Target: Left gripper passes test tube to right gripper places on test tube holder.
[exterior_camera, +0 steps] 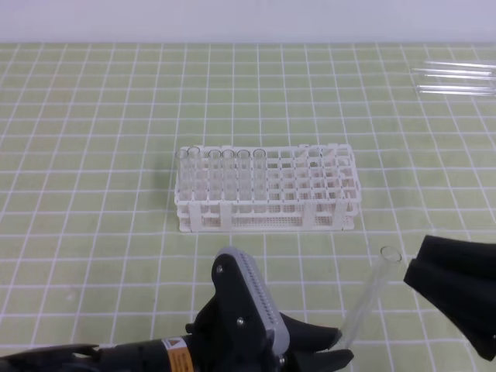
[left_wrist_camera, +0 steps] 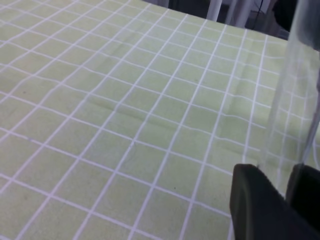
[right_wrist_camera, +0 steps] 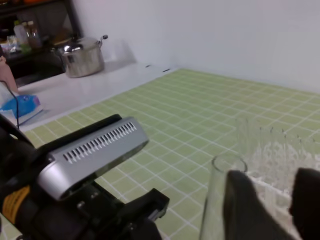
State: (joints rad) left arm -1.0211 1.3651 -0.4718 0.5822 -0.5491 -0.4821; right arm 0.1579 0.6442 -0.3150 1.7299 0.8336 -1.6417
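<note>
Green-gridded bench (exterior_camera: 93,116): left hand (exterior_camera: 335,346) clamps test tube (exterior_camera: 370,294) base; right hand (right_wrist_camera: 272,200), spread, should close squarely below rim.

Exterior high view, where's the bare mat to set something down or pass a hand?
Bare green mat spans everything left of the test tube rack, and the strip behind it up to the wall. Far right corner holds spare tubes. Crowded in front: the left pincer holding the test tube, right pincer close beside.
</note>
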